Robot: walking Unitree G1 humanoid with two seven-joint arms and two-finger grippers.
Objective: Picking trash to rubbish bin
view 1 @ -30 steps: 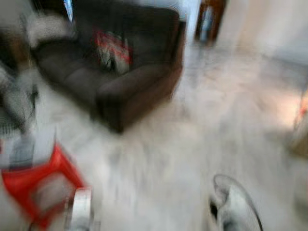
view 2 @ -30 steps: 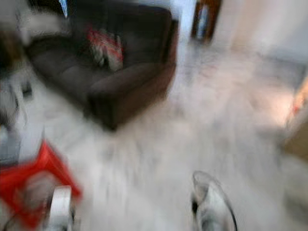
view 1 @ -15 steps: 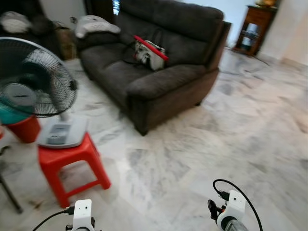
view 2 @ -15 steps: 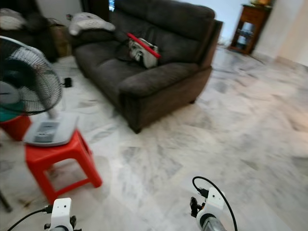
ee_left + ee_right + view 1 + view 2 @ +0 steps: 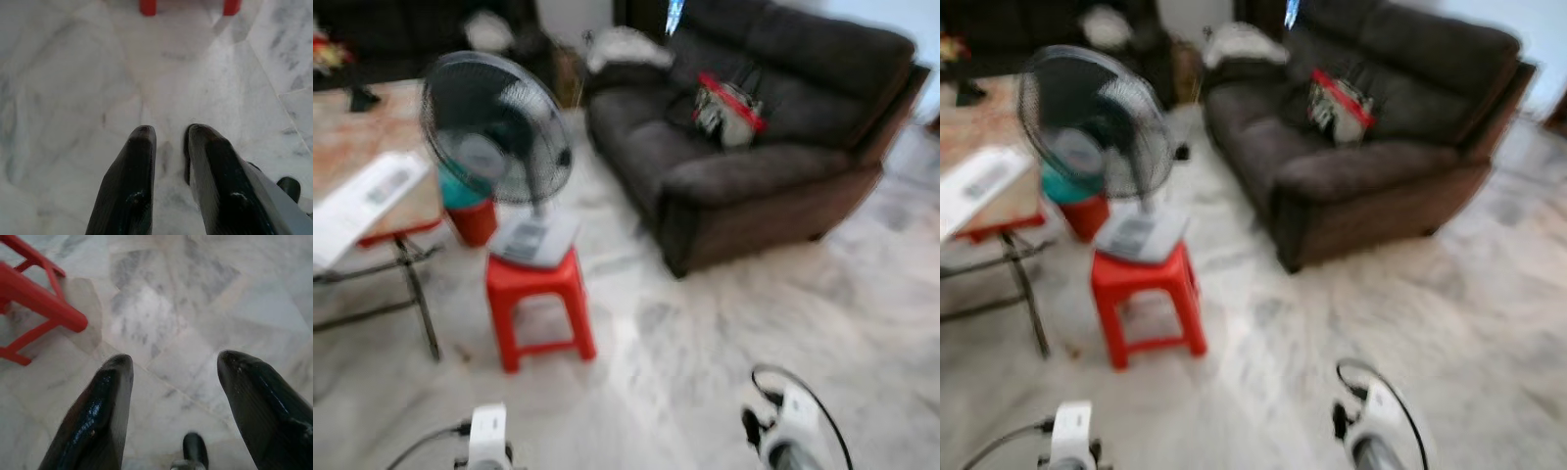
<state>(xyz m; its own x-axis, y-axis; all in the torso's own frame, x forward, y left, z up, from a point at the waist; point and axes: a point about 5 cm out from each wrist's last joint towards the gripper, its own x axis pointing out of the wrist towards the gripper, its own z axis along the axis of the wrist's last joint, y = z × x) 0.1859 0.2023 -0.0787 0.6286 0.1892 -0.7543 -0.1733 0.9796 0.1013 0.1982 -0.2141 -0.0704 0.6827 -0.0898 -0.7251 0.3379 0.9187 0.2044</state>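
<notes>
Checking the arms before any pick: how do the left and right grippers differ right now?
The left gripper has its fingers close together with a narrow gap; the right gripper is spread wide. Both hold nothing and point down at the marble floor near the red stool.

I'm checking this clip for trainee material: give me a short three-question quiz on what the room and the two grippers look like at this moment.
1. True or false: the fan stands directly on the floor.
2. Which gripper has its fingers spread wider? A. left gripper B. right gripper
3. Fill in: the red and white bag lies on the ____.

Key
1. False: it stands on the red stool.
2. B: the right one is wide open over the marble floor; the left one's fingers leave a narrow gap, with nothing held.
3. Sofa.
</notes>
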